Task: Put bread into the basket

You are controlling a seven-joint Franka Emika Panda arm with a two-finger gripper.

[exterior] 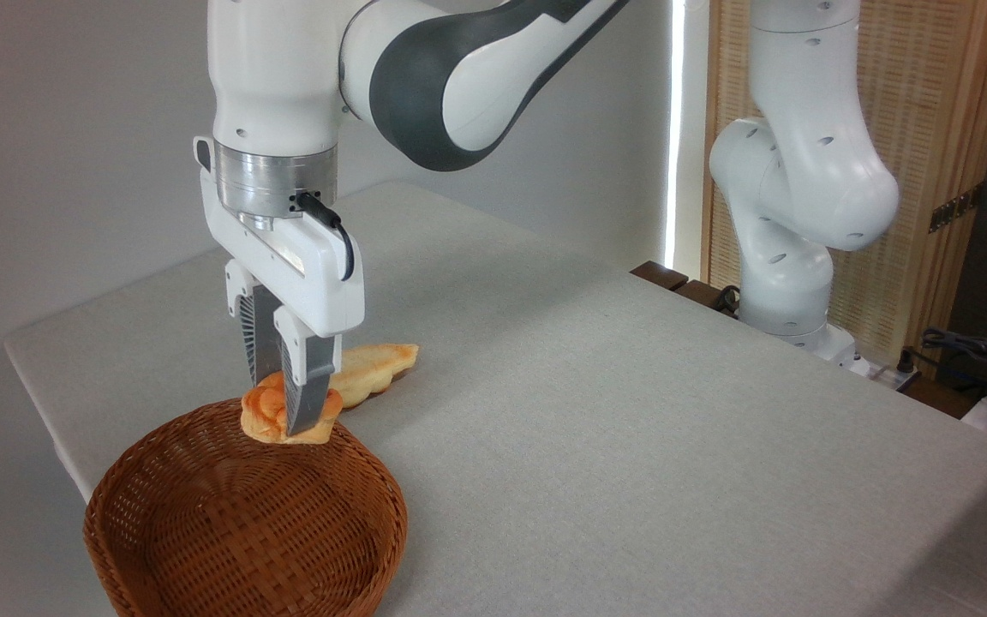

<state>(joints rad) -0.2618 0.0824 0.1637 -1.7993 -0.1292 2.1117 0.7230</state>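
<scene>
Basket [245, 523] is seen nearest, bread [266, 416] held at its far rim.
Gripper [281, 411] fingers are pinched across the bun's middle; it is judged light, soft, easily crushed.

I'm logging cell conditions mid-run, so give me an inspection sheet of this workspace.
Surface: table under a plain grey cloth, no spills seen.
Job's things: orange bun held at the far rim of the wicker basket, not yet lying inside; basket interior holds nothing.
Clutter: pale braided loaf on the cloth behind the bun.
Grippers: gripper pointing down, fingers closed on the bun.
Cables: black cable looped at the wrist; more cables beyond the table's right edge.
Surroundings: arm base at the far table edge, wooden slatted screen behind it, bare wall on the left.
</scene>
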